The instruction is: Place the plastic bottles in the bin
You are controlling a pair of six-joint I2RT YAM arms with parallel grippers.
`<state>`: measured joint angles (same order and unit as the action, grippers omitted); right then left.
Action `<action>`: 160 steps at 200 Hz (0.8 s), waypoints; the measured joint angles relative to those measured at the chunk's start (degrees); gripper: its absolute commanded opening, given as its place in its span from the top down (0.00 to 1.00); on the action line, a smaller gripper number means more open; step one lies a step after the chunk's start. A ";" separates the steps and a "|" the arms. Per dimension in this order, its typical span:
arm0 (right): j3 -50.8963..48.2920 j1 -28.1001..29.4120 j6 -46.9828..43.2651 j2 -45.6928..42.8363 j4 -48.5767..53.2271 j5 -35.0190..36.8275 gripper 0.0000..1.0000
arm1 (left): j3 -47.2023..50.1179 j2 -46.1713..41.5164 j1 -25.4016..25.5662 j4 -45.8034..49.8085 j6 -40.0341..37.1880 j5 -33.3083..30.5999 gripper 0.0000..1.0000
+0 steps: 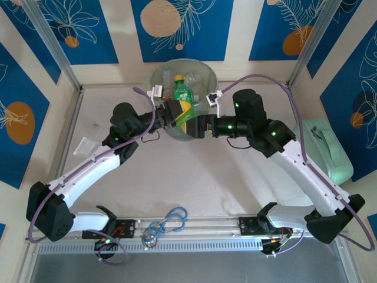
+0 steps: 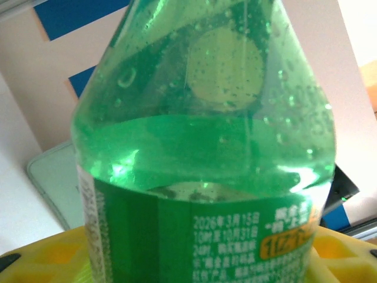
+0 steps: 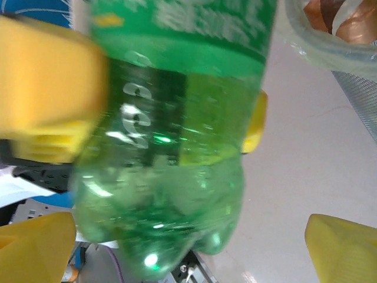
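Note:
A green bottle with a yellow cap stands upright over the near side of the bin, a translucent round bucket at the back of the table. My left gripper is shut on the bottle's lower body. In the left wrist view the green bottle fills the frame, with yellow fingers at both bottom corners. My right gripper is open, its yellow fingertips wide apart on either side of the bottle's base and clear of it. Other bottles lie inside the bin.
A mint green boxy case sits at the right edge of the table. A blue-grey looped cable lies by the near rail between the arm bases. A clear plastic scrap lies at the left.

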<state>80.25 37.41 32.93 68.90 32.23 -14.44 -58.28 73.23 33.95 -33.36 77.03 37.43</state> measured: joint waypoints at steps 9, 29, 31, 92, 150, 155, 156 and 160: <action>0.09 0.07 -0.24 0.55 -0.02 -0.07 0.02 | -0.31 0.22 0.00 -0.59 0.63 -0.02 0.42; 1.14 0.15 -0.96 1.51 -0.04 -0.20 0.05 | -0.37 0.50 0.00 -0.96 1.49 -0.02 0.42; 1.20 0.15 -1.01 1.55 -0.07 -0.22 0.06 | -0.37 0.50 0.00 -0.98 1.57 -0.02 0.42; 3.58 0.42 -1.36 3.15 -0.81 -0.17 0.23 | -0.39 1.53 0.00 -1.44 2.23 1.46 0.43; 4.15 0.48 -1.46 4.13 -1.55 -0.17 0.42 | -0.39 2.27 0.00 -1.70 2.45 2.14 0.42; 4.15 0.48 -1.49 4.13 -1.55 -0.17 0.43 | -0.39 2.27 0.00 -1.73 2.45 2.14 0.41; 4.15 0.48 -1.44 4.13 -1.57 -0.15 0.43 | -0.39 2.27 0.00 -1.73 2.45 2.14 0.41; 4.15 0.48 -1.51 4.13 -1.57 -0.17 0.44 | -0.39 2.27 0.00 -1.75 2.49 2.14 0.39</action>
<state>84.40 37.89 31.42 73.03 30.65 -14.61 -58.67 75.50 33.95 -35.11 79.53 39.57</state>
